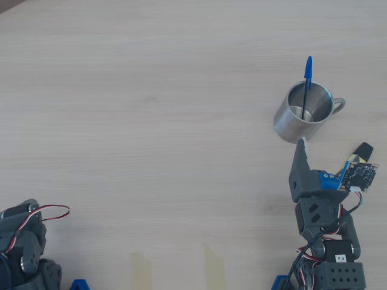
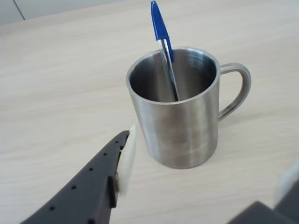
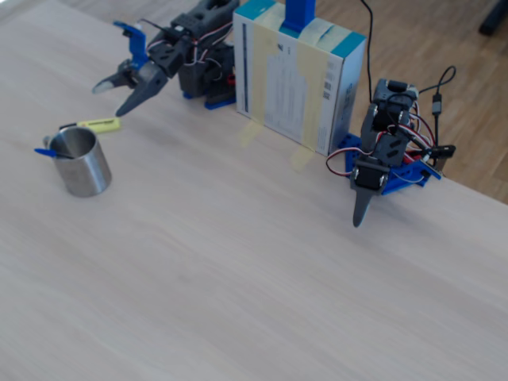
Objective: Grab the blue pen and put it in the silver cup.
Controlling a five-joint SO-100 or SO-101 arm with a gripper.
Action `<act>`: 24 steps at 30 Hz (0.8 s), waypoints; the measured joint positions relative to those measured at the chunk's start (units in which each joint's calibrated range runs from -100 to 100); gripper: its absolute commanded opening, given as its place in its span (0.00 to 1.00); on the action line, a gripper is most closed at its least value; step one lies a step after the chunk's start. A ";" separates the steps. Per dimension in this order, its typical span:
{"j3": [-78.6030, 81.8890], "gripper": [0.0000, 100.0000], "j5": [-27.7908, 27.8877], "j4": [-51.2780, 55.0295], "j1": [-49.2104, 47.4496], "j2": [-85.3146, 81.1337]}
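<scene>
The dark grey two-finger gripper [image 1: 331, 149] is released and holds nothing; its jaws stand spread apart, and in the overhead view it is just beside the shiny stainless-steel silver cup [image 1: 302, 112], not touching it. In the wrist view one finger with a pale pad [image 2: 125, 161] comes in from the lower left, close to the wall of the silver cup [image 2: 180, 126], and the other finger shows only at the lower right corner. The thin blue pen [image 1: 307, 84] stands tilted inside the cup, its lower end on the bottom and its blue cap above the rim, on the side away from the gripper. The loop handle of the cup points to the right in the wrist view. In the fixed view a yellow highlighter [image 3: 98, 124] lies on the pale wooden surface [image 3: 238, 262] near the cup, between it and the arm. A second grey arm [image 3: 381, 159] rests beside a white and blue cardboard box [image 3: 298, 71], well apart from the cup.
</scene>
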 measured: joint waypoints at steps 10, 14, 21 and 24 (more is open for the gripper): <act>0.00 0.46 0.00 13.87 0.00 -6.25; 0.00 0.46 0.00 18.07 0.00 -7.84; 0.00 0.46 0.00 26.73 0.00 -10.59; 0.00 0.46 0.00 29.34 0.00 -11.42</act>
